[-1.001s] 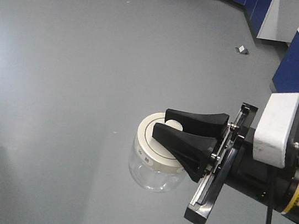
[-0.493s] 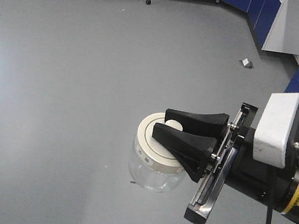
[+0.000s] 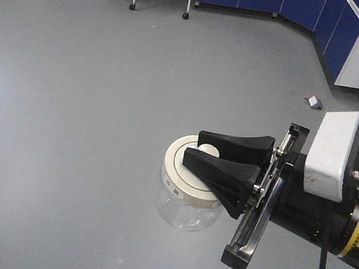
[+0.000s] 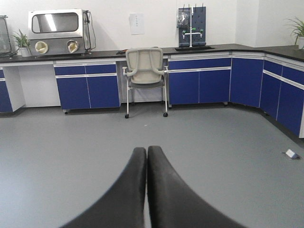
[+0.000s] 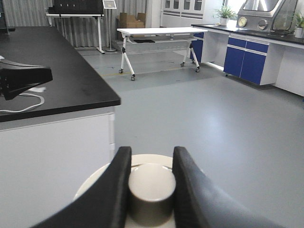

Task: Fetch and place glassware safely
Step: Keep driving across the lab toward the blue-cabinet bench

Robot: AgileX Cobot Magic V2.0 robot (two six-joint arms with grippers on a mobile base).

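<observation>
The glassware (image 3: 177, 209) is a squat clear jar with a wide cream-white lid, hanging in the air over the grey floor. My right gripper (image 3: 194, 147) is shut on the knob at the lid's centre. In the right wrist view the two black fingers (image 5: 121, 175) press on either side of the knob (image 5: 152, 185), and the lid rim shows beneath them. The jar body is hidden in that view. My left gripper (image 4: 146, 150) is shut with nothing between its fingers, pointing across the room.
Blue cabinets (image 3: 305, 5) line the far wall and right side. A small object (image 3: 314, 102) lies on the floor. A wheeled chair (image 4: 146, 66) stands at the counter. A black-topped bench (image 5: 66, 85) is close on the left, with a white folding table (image 5: 161, 32) beyond.
The background has shifted while the right gripper and jar keep their place in the frame. The small floor object slid right and down, and the white bench corner at left has left the view.
</observation>
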